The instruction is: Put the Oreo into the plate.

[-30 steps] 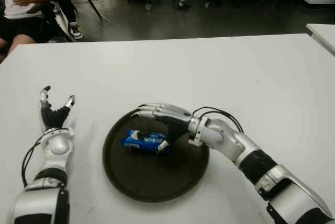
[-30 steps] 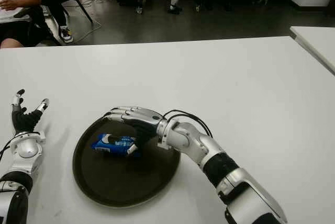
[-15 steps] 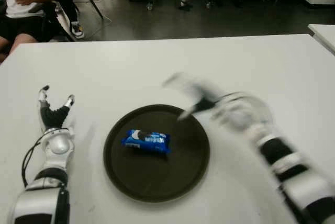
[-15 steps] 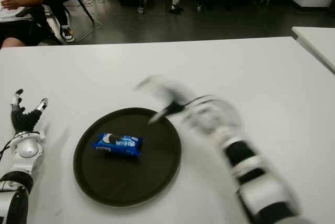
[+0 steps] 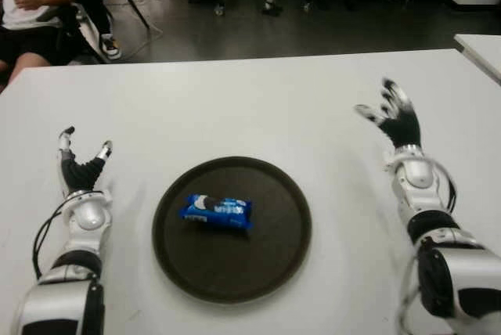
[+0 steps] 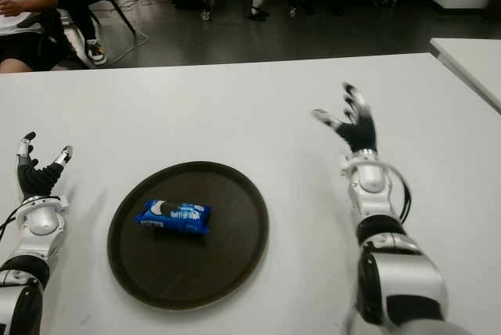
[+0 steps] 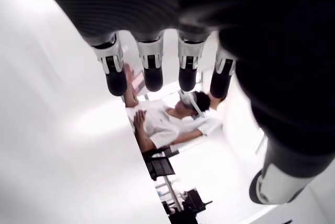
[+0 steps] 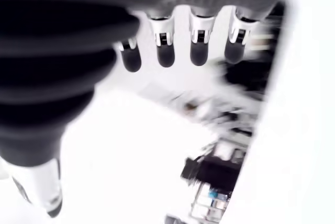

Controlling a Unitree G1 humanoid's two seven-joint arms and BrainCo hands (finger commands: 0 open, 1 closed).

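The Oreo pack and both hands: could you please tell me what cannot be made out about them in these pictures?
- Oreo pack on the plate: its small print is too small to read in the eye views.
- Right hand: its wrist view is motion-blurred, so the background is unreadable.
- Left hand: whether it touches the table is unclear.

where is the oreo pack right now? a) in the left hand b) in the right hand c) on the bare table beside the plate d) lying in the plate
D: the blue Oreo pack lies inside the dark round plate, with the left hand open to the plate's left and the right hand open to its right, both holding nothing.
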